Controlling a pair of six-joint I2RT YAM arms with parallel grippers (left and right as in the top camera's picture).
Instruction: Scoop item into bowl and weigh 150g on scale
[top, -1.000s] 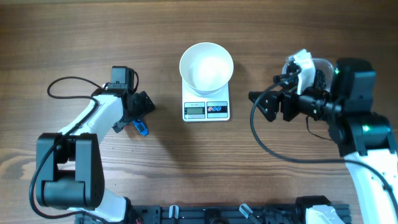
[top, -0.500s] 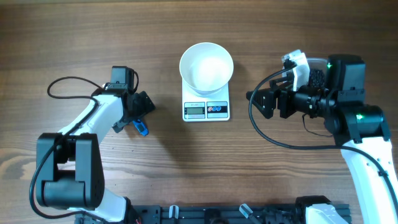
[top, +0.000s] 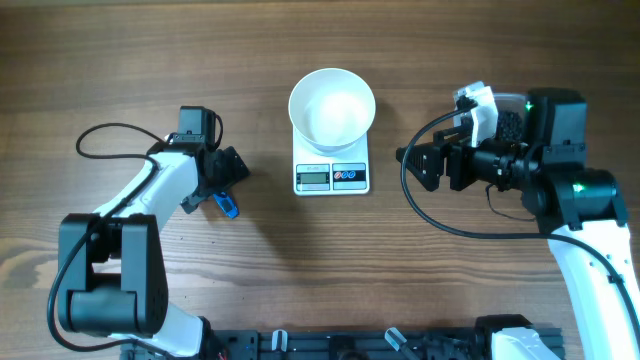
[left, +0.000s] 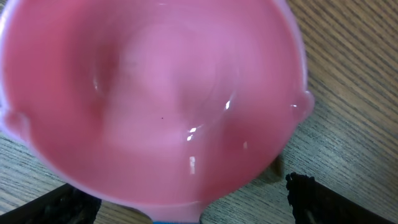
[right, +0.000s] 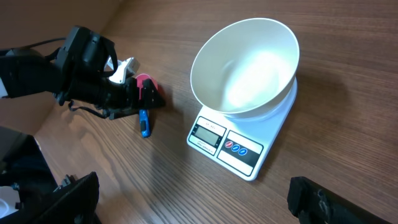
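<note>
Wide-jawed, the left gripper (top: 226, 168) hangs over the glossy pink plastic scoop (left: 155, 93), whose slick curved cup could skid from a pinch; the right gripper (top: 412, 165) gapes empty. Beyond, the smooth round white bowl (top: 332, 108) sits empty on the flat white rectangular scale (top: 332, 178), and small black beans (top: 510, 122) lie by the right arm.

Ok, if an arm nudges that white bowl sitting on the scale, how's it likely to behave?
The bowl looks glossy, so probably slippery on the scale. It flares wider than the scale, so a rim push may tip it. Empty, it is likely light.
</note>
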